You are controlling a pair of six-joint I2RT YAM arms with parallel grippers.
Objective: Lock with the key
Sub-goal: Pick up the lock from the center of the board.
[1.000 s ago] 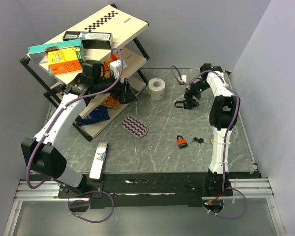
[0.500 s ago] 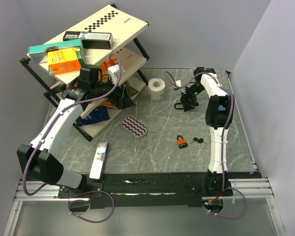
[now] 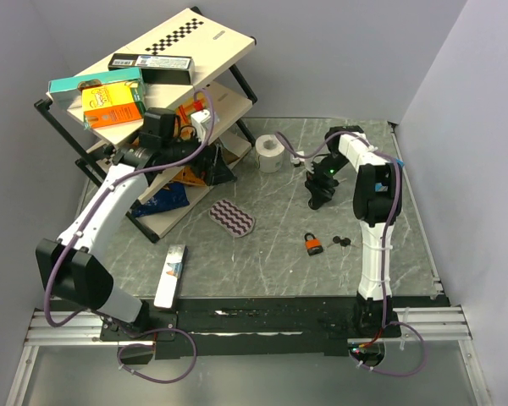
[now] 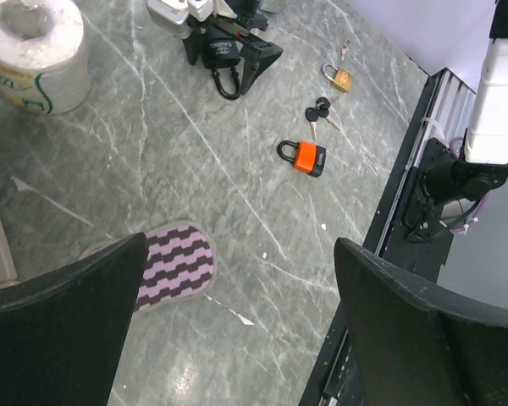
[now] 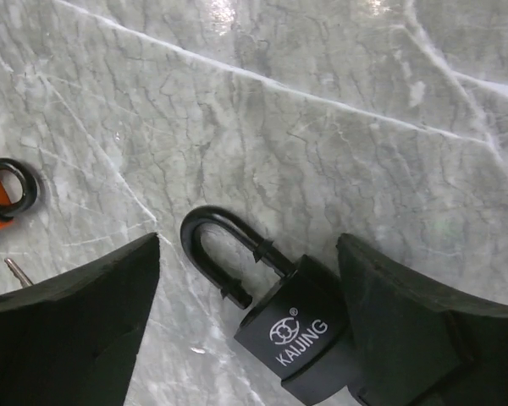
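The right gripper is down at the marble table, right of centre in the overhead view, its two fingers spread wide rather than clamped. Between them lies the black padlock, stamped KAIJING, with its shackle swung open and pointing toward the upper left of the wrist view. The lock's body meets the finger at the lower right of that frame, while bare marble shows between it and the other finger, so nothing is being squeezed. The orange padlock sits on the table below this gripper in the overhead frame, well apart from it, with the black-headed keys just to its right. From the left wrist camera a small brass padlock shows near the upper right, above the keys. The left gripper hangs in the air by the tilted shelf rack at the upper left of the overhead view, released, fingers far apart with nothing between them. On the table near it lie a striped purple pad and, toward the top centre, a toilet roll. A flat box lies near the table's lower left edge.
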